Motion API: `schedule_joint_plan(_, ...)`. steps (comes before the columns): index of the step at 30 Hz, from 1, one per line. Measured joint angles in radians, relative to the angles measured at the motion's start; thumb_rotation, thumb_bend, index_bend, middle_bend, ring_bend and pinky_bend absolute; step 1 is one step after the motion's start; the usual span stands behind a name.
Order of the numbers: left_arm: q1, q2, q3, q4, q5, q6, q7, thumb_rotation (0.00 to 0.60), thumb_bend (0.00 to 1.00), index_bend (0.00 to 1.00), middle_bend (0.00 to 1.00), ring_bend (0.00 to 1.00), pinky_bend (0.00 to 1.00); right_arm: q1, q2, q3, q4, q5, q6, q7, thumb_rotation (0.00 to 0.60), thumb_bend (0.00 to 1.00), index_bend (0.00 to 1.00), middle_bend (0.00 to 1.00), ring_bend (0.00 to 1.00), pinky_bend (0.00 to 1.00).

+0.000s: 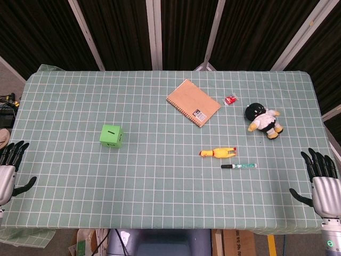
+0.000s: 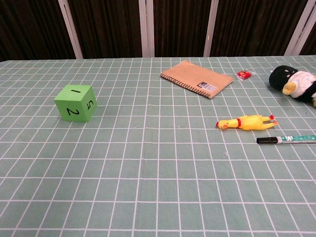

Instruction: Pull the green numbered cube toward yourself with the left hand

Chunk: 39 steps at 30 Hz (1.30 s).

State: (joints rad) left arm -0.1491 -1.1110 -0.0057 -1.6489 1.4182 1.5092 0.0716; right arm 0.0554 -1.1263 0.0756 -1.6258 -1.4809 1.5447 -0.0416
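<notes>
The green numbered cube (image 1: pixel 112 136) sits on the checked tablecloth, left of centre; in the chest view the green cube (image 2: pixel 75 102) shows black digits on its faces. My left hand (image 1: pixel 9 169) hovers at the table's left edge, well left of and nearer than the cube, fingers spread and holding nothing. My right hand (image 1: pixel 323 184) is at the right edge, fingers spread and empty too. Neither hand appears in the chest view.
A brown spiral notebook (image 1: pixel 193 102) lies at the back centre with a small red item (image 1: pixel 230 99) beside it. A black and white plush toy (image 1: pixel 262 119) lies right. A yellow rubber chicken (image 1: pixel 218 152) and a marker pen (image 1: pixel 239 166) lie right of centre.
</notes>
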Motion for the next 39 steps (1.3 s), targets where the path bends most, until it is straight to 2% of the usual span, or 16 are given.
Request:
schedule_joint_plan(17,-0.002,-0.016,-0.018,0.015,-0.001,-0.039,0.016,0.600,0.35,0.05,0.04,0.00,0.09,-0.004,0.013,-0.017,-0.036,-0.012,-0.023,-0.024,0.600,0.15,0.10,0.01,0.02,0.05)
schedule_joint_plan(20,-0.009,-0.018,-0.019,0.018,0.001,-0.058,0.011,0.600,0.35,0.05,0.07,0.01,0.13,-0.003,0.014,-0.023,-0.035,-0.022,-0.029,-0.026,0.600,0.15,0.10,0.01,0.02,0.05)
schedule_joint_plan(22,-0.009,-0.020,-0.019,0.022,0.012,-0.053,0.006,0.600,0.35,0.05,0.12,0.06,0.21,-0.003,0.017,-0.023,-0.037,-0.019,-0.033,-0.022,0.600,0.15,0.10,0.01,0.02,0.05)
schedule_joint_plan(25,-0.011,-0.024,-0.019,0.031,0.044,-0.041,-0.021,0.600,0.35,0.07,0.29,0.25,0.39,-0.004,0.027,-0.023,-0.045,-0.012,-0.037,-0.007,0.600,0.15,0.10,0.01,0.02,0.05)
schedule_joint_plan(27,-0.015,-0.026,-0.022,0.036,0.066,-0.031,-0.056,0.600,0.35,0.08,0.45,0.44,0.56,-0.005,0.033,-0.020,-0.047,-0.003,-0.039,0.006,0.600,0.15,0.10,0.01,0.02,0.05)
schedule_joint_plan(29,-0.029,-0.029,-0.038,0.044,0.091,-0.019,-0.109,0.600,0.38,0.08,0.57,0.58,0.69,-0.006,0.041,-0.019,-0.047,0.002,-0.046,0.012,0.600,0.15,0.10,0.01,0.02,0.05)
schedule_joint_plan(33,-0.077,-0.020,-0.097,0.023,0.083,-0.048,-0.168,0.600,0.51,0.08,0.68,0.69,0.78,-0.005,0.051,-0.023,-0.057,0.002,-0.055,0.018,0.600,0.15,0.10,0.01,0.02,0.05)
schedule_joint_plan(37,-0.145,0.049,-0.122,-0.073,-0.004,-0.212,-0.158,0.600,0.64,0.10,0.76,0.74,0.80,-0.005,0.054,-0.025,-0.065,0.005,-0.063,0.012,0.600,0.15,0.10,0.01,0.02,0.05)
schedule_joint_plan(39,-0.186,0.091,-0.136,-0.122,-0.067,-0.311,-0.134,0.600,0.75,0.10,0.80,0.77,0.82,-0.003,0.053,-0.027,-0.067,0.004,-0.071,0.006,0.600,0.15,0.10,0.01,0.02,0.05)
